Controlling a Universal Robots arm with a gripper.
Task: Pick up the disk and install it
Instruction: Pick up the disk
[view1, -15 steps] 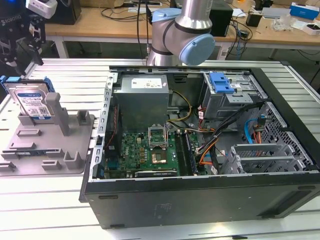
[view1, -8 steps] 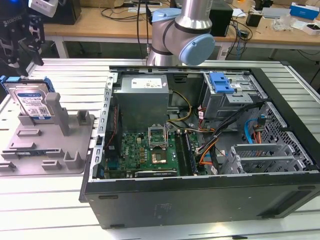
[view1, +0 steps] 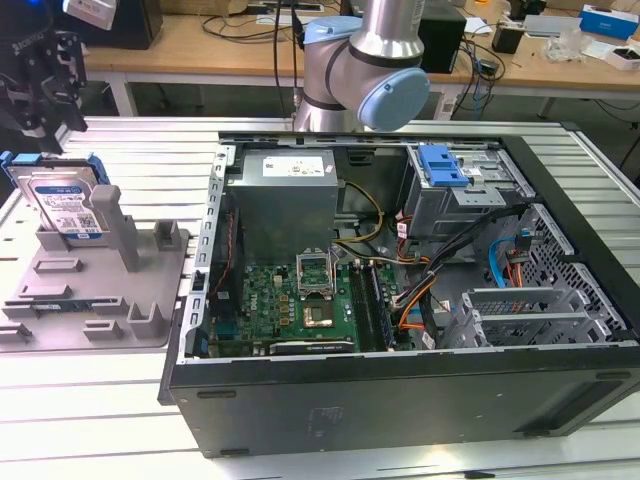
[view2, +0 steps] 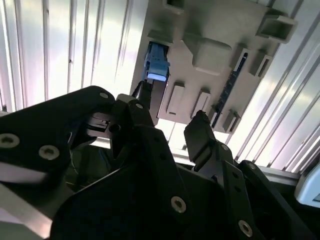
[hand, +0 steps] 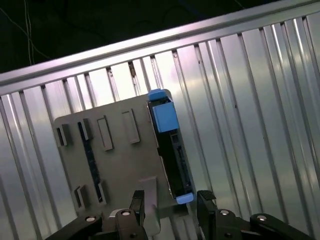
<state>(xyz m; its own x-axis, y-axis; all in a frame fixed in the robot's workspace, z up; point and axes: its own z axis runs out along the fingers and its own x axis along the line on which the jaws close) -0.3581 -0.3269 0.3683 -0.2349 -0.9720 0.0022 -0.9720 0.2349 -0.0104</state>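
Pick-up step. My tool (view1: 40, 75) hovers above disk (view1: 65, 205), spread, empty. Disk on edge in fixture plate (view1: 60, 288). Judged need: descend centred, straddling disk's faces before closing.

Bright, even light; glare streaks the table (view2: 75, 50); hand (view2: 172, 106) dark, backlit.
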